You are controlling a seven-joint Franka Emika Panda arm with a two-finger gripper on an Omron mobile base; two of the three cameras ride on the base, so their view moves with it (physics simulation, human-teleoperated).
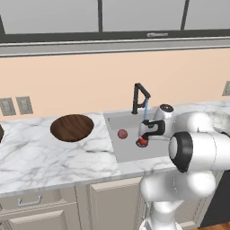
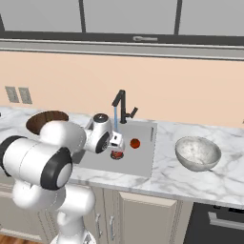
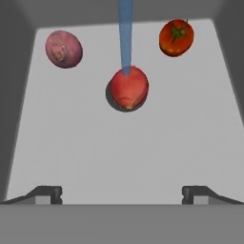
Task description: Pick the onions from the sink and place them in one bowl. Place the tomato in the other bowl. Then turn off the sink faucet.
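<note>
Nothing placed yet. Red onion (image 3: 127, 88), pink onion (image 3: 64, 48) and tomato (image 3: 176, 37) all lie in the sink (image 3: 119, 152); water runs from the faucet (image 1: 140, 97). Wooden bowl (image 1: 72, 127) and grey bowl (image 2: 197, 153) empty. Gripper (image 3: 122, 195) above red onion, fingers (image 3: 47, 194) spread wide, holding nothing.

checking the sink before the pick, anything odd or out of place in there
The faucet is running: a blue stream falls onto the red onion mid-basin. The mauve onion and tomato lie apart from it on the sink floor. Nothing is spilled or damaged; the open gripper hovers above.
</note>
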